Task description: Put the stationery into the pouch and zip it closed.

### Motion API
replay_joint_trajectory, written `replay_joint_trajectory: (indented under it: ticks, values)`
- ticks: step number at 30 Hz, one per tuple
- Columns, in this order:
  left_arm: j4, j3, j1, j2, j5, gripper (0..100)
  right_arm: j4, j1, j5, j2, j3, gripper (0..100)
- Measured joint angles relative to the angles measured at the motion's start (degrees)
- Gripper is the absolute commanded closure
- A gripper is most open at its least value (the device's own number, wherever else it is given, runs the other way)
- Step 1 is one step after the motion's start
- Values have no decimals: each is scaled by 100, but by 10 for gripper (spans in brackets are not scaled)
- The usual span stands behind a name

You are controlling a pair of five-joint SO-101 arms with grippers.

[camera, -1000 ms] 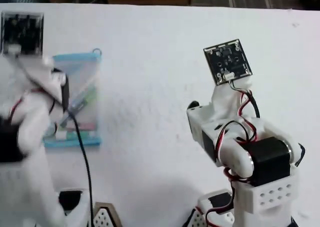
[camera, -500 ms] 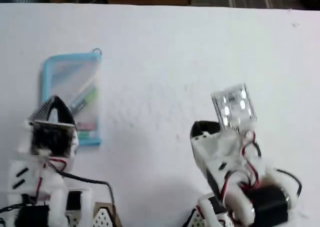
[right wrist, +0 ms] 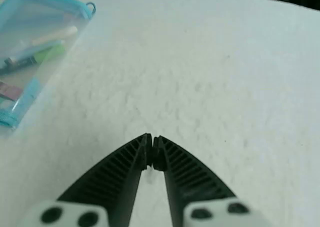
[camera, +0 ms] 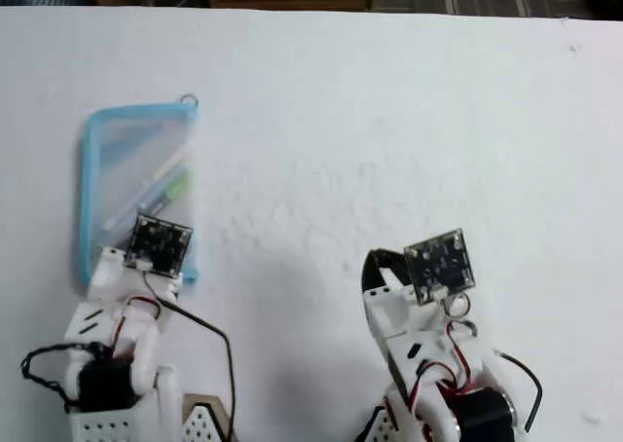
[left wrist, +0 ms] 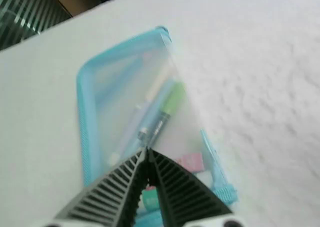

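lying flat, pouch holds stationery, seemingly zipped; left gripper, right gripper clenched empty, parked as work looks done.

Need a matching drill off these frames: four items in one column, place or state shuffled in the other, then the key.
Column one
1. pouch
2. green-capped pen
3. left gripper
4. right gripper

Column two
A. shut, over bare white table
B. inside the clear pouch
C. blue-edged, lying flat on the table
D. shut, over the pouch

Pairs: 1-C, 2-B, 3-D, 4-A
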Motion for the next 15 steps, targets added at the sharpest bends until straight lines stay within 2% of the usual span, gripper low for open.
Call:
replay_joint_trajectory:
  ticks: [5, 15]
  values:
    - [0, 993, 0, 0, 0, 976, 0, 0, 0, -123, 712, 981]
    - [0, 1081, 0, -9, 0, 976, 0, 0, 0, -123, 1398, 981]
